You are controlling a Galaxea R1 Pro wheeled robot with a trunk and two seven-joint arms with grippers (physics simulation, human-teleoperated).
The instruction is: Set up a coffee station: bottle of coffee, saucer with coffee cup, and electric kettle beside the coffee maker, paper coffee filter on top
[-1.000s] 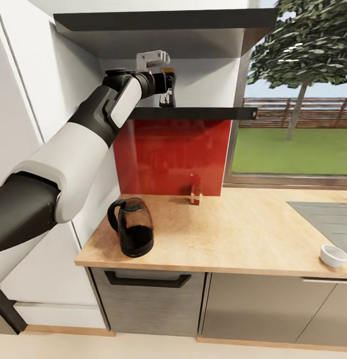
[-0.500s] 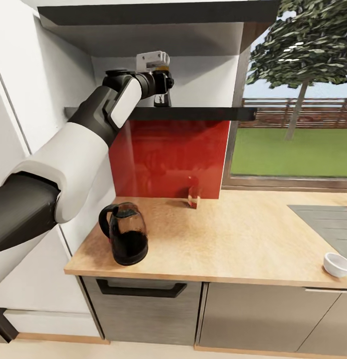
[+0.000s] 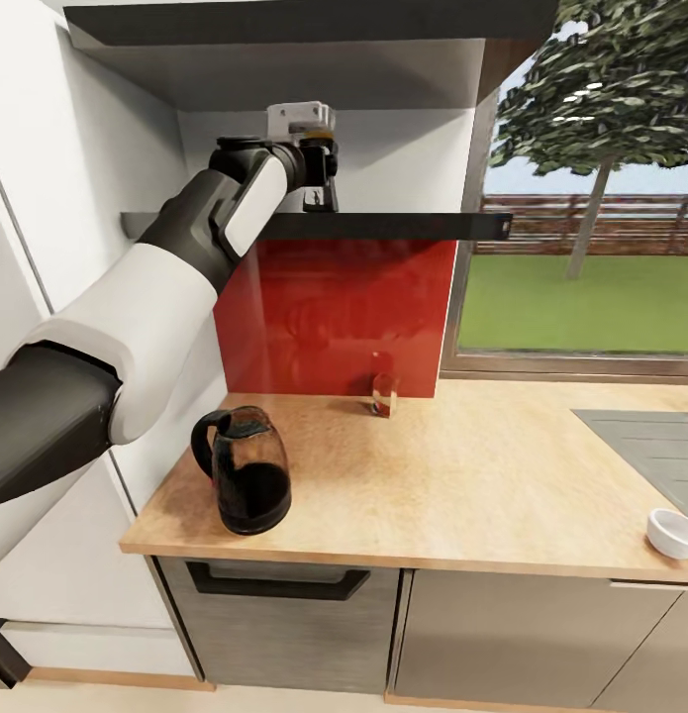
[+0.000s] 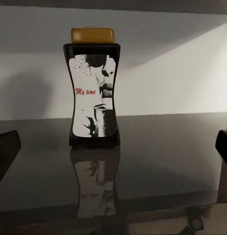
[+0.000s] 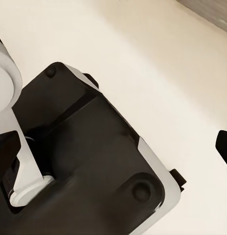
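- Head view: you are reaching your left arm up to the kitchen shelf (image 3: 403, 226), and the left gripper (image 3: 321, 194) is hanging at its front edge because the bottle of coffee sits up there, away from the bench (image 3: 462, 475). From here the bottle itself is partly hidden behind the wrist.
- Head view, lower down: the electric kettle (image 3: 245, 469) is standing upright at the bench's left front corner, well apart from the shelf; a small glass jar with a red lid (image 3: 384, 392) is standing against the red backsplash (image 3: 334, 307), and a small white bowl-like dish (image 3: 673, 532) is sitting at the right front edge. You are not facing the coffee maker here.
- Left wrist view: the bottle of coffee (image 4: 92, 88) is standing upright on the glossy shelf, near the back wall, left of centre between your fingertips, which are showing spread wide at either side. It is not touched yet. The label is reading "My time" in red over a black-and-white picture.
- Right wrist view: the camera is looking down at the robot's dark base (image 5: 93, 161) and pale floor. Two dark fingertips are showing, spread wide; the right gripper stands open.
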